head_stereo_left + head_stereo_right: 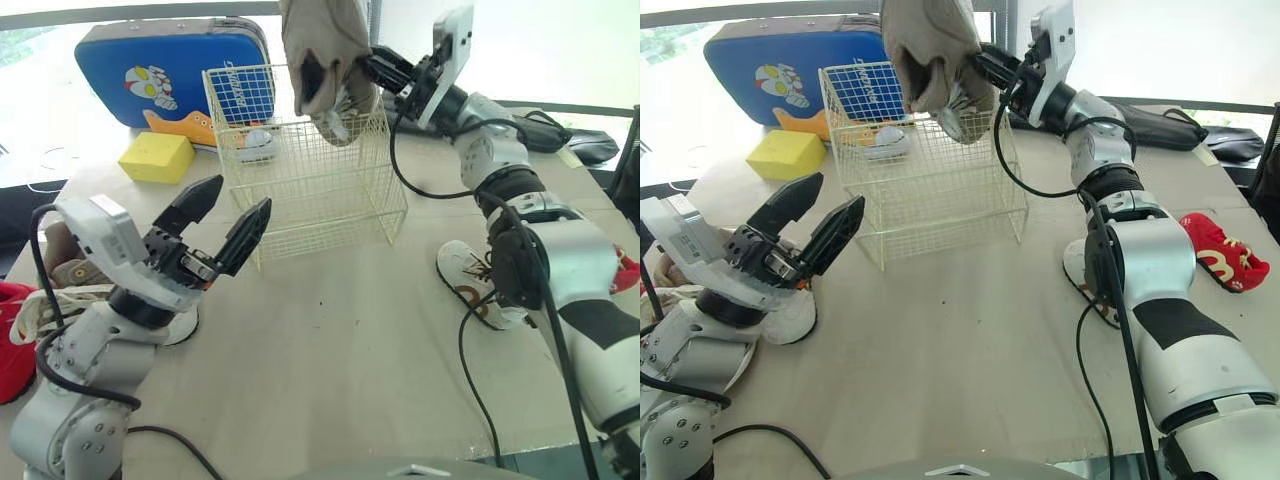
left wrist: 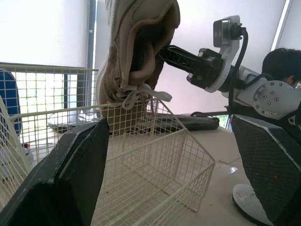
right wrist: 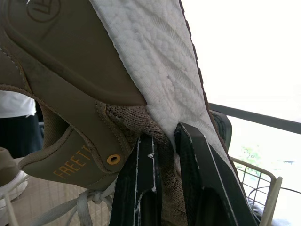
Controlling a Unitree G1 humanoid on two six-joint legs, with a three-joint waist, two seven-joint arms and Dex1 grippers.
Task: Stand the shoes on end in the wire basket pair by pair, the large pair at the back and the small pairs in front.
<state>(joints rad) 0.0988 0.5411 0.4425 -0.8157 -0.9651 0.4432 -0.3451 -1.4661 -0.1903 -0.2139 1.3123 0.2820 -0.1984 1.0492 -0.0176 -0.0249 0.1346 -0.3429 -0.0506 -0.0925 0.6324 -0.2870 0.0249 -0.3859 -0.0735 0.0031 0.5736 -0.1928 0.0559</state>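
Note:
My right gripper (image 1: 372, 68) is shut on a large beige shoe (image 1: 322, 55), holding it on end above the back right corner of the cream wire basket (image 1: 310, 180). The wrist view shows its fingers (image 3: 141, 188) clamped on the shoe's knit side (image 3: 136, 117), white sole up. My left gripper (image 1: 232, 222) stands open just left of the basket's front, holding nothing. A white and tan small shoe (image 1: 470, 285) lies on the table right of the basket. A red shoe (image 1: 1223, 250) lies at the far right, another red one (image 1: 12, 340) at the far left beside a beige shoe (image 1: 60, 262).
A blue suitcase (image 1: 160, 70) stands behind the basket, with a yellow sponge block (image 1: 157, 157) in front of it. A small grey object (image 1: 258, 140) lies behind the basket. A dark bag (image 1: 560, 135) lies at the back right. A person (image 2: 282, 63) is at the back.

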